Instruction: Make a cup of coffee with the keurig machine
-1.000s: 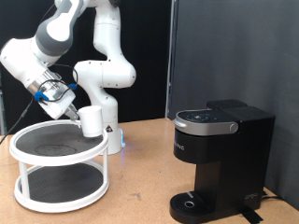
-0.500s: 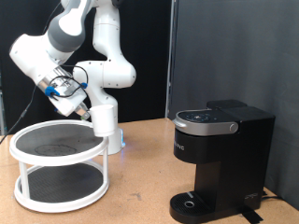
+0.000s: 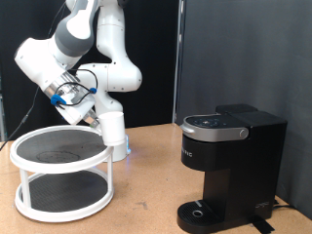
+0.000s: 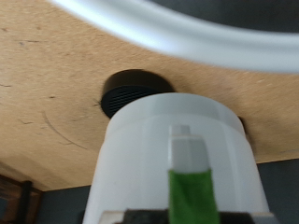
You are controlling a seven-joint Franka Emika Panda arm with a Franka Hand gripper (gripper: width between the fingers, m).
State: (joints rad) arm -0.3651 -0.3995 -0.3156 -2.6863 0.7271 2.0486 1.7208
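My gripper (image 3: pixel 95 114) is shut on the white cup (image 3: pixel 112 128) and holds it in the air, just past the right edge of the white round stand (image 3: pixel 60 174) in the exterior view. The cup hangs in front of the robot's base. The black keurig machine (image 3: pixel 230 166) stands at the exterior view's right, lid down, with its round drip base (image 3: pixel 200 212) bare. In the wrist view the cup (image 4: pixel 159 140) takes up the lower middle, with a green fingertip (image 4: pixel 192 182) pressed on it. A round black ribbed thing (image 4: pixel 131 91) shows on the table behind the cup.
The two-tier white stand has dark mesh shelves, both bare, at the exterior view's left. Its rim (image 4: pixel 187 37) crosses the wrist view. The wooden table (image 3: pixel 146 195) lies between the stand and the machine. A black wall is behind.
The gripper has carried the cup off the stand's top shelf toward the exterior view's right, now past the stand's rim. The machine has not moved.
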